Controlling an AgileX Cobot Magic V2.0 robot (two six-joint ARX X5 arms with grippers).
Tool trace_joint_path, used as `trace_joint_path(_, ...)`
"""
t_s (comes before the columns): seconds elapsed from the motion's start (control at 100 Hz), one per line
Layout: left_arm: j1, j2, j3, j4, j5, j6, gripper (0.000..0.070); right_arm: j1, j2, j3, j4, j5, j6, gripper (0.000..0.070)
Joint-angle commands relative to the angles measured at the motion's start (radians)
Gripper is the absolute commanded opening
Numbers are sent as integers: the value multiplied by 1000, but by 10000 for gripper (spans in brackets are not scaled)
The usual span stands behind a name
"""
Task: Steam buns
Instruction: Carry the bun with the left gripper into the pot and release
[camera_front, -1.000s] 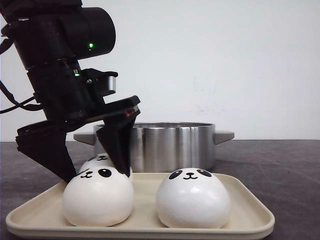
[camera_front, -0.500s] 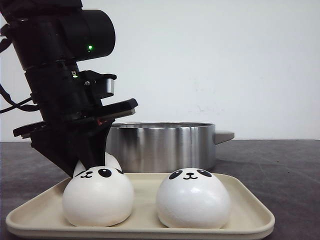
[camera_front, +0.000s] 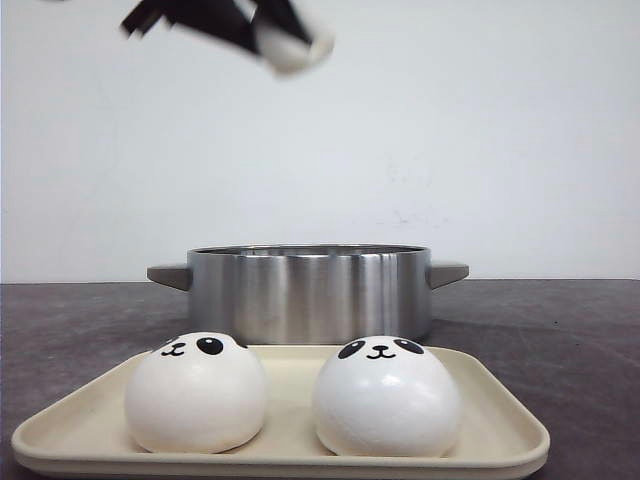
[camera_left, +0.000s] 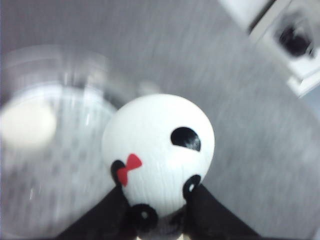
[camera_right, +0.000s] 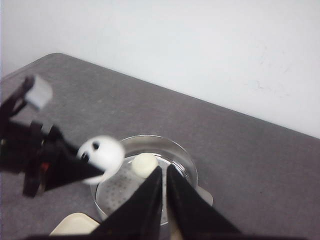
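Two smooth white dome-shaped buns with black panda faces, one at lower left (camera_front: 196, 392) and one at lower centre (camera_front: 386, 396), side by side and apart on a cream rounded-corner plastic tray (camera_front: 505, 425) along the bottom of the front view. Behind the tray, at mid-frame, a shiny round stainless-steel pot with grey side handles (camera_front: 310, 290), standing on the dark grey counter (camera_front: 560, 330).

High at the upper left of the front view, blurred: the black left end effector (camera_front: 285, 35) clamped on a third white panda bun (camera_front: 292, 50), well above the pot. Closer in the left wrist view: the held bun (camera_left: 159, 145) filling the centre of the frame, black eye patch and small red bow showing, pinched between black fingers (camera_left: 205, 212) at the bottom edge. Below it, blurred, the pot's perforated steamer plate (camera_left: 75, 170), with a pale round bun (camera_left: 27, 124) resting at the left of the frame.

From the right wrist view: the left end effector (camera_right: 92, 167) at left with its bun (camera_right: 101, 152) just over the pot rim (camera_right: 185, 157); a pale bun (camera_right: 144, 164) already lying inside on the perforated plate (camera_right: 117, 187). Right end effector (camera_right: 162, 172) at bottom centre, black fingers (camera_right: 185, 205) drawn nearly together with nothing between them, up above the pot.
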Motion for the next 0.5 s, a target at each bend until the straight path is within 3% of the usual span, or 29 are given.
trace_joint_path(0.0,-4,58,60,3,-2,35,1,12,14,15,16,4,6,6)
trace_joint_path(0.49,25,515,311,-28,-6,31,3,13,65,15,55,4,9,6)
